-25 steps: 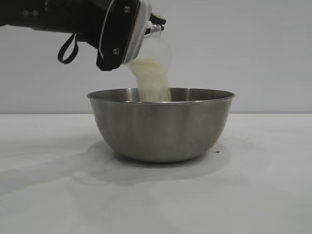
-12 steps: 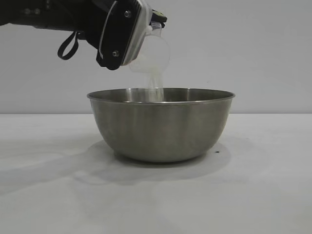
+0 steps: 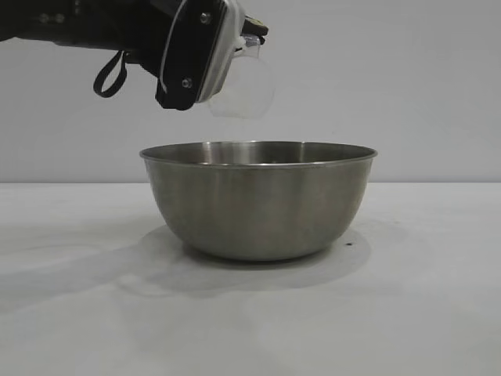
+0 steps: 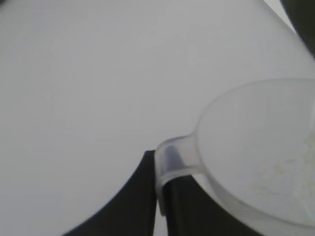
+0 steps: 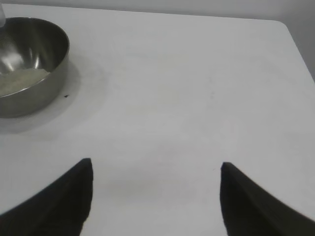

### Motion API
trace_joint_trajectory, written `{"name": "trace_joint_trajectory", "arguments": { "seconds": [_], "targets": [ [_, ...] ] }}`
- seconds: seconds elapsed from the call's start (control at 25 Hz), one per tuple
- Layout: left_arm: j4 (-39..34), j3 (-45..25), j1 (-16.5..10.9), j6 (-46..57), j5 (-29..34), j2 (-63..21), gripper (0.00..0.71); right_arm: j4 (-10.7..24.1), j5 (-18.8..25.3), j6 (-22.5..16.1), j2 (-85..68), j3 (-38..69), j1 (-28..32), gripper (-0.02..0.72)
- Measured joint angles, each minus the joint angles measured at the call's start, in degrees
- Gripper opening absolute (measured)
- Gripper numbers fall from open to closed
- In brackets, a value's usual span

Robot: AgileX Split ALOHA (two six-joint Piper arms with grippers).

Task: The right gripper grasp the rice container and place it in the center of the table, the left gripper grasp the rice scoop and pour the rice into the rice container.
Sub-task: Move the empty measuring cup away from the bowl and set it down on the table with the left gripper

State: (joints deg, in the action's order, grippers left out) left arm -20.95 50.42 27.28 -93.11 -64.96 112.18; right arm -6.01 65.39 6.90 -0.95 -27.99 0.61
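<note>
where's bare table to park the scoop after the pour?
Bare table on every side of the rice container; the widest patch lies between it and the open right gripper. The only crowded spot is over the container, where the shut left gripper tips the rice scoop.

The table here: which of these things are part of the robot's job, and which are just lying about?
Part of the job:
- rice container, on the table
- rice, inside it
- rice scoop, tipped above it, looking emptied
- left gripper, shut on the scoop's handle
- right gripper, open, off to one side

Just lying about:
- only a tiny dark speck beside the container
</note>
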Motion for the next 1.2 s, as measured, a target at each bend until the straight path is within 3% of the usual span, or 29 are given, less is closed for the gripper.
{"name": "trace_joint_trajectory", "arguments": {
  "seconds": [0.28,0.64,0.88,1.2],
  "targets": [
    [6.59,0.00,0.00,27.86,0.00,0.00,0.000,0.00,0.00,0.00,0.00,0.00,0.00,0.475],
    [17.75,-1.66,0.00,56.09,-0.02,0.00,0.000,0.00,0.00,0.00,0.00,0.00,0.00,0.475],
    [22.45,-3.23,0.00,67.32,-0.02,0.00,0.000,0.00,0.00,0.00,0.00,0.00,0.00,0.475],
    [36.73,-8.90,0.00,69.05,-0.02,-6.39,0.000,0.00,0.00,0.00,0.00,0.00,0.00,0.475]
  ]
}}
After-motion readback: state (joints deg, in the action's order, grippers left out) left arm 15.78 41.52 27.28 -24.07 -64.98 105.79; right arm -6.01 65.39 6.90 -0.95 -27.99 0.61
